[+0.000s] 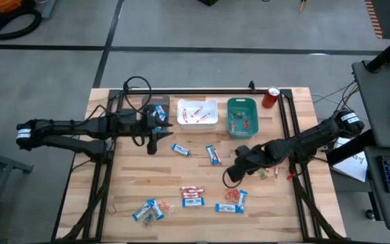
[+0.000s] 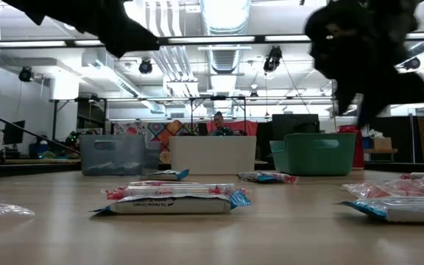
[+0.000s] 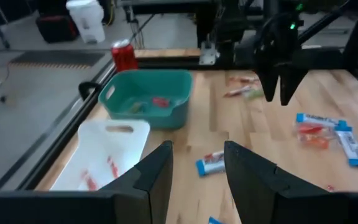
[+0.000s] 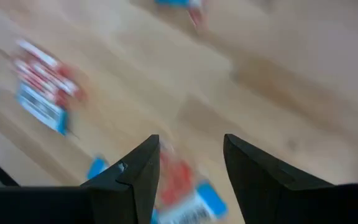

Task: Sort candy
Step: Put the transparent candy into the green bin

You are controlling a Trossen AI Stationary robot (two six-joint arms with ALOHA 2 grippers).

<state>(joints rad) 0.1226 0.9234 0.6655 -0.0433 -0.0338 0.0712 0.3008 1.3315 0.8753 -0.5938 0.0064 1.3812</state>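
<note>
High view: the candy (image 1: 193, 195) lies loose over the wooden bench (image 1: 100, 169), mostly toward the near half. There is 1 blue-and-white bar (image 1: 180, 150) and another (image 1: 213, 154) in the middle, red-and-white bars near the front centre, and a blue cluster (image 1: 147, 210) at front left. Some pieces already sit in the white bin (image 1: 197, 113) and the teal bin (image 1: 242, 116).

The left gripper (image 1: 152, 144) hangs over the bench just in front of the grey bin (image 1: 156, 113), fingers apart, nothing between them. The right gripper (image 1: 231, 177) hovers above the pieces at front right, fingers apart and empty; its wrist view shows a red-and-blue wrapped piece (image 4: 188, 190) below the gap.

Handling, as a judgement: the pieces look very light, with thin crinkly wrappers, likely slippery and easily pushed aside. They lie flat, so the fingers must come down close to the bench. Best hold is across the narrow width at mid-length, not on the flared wrapper ends, which would fold or slip
</note>
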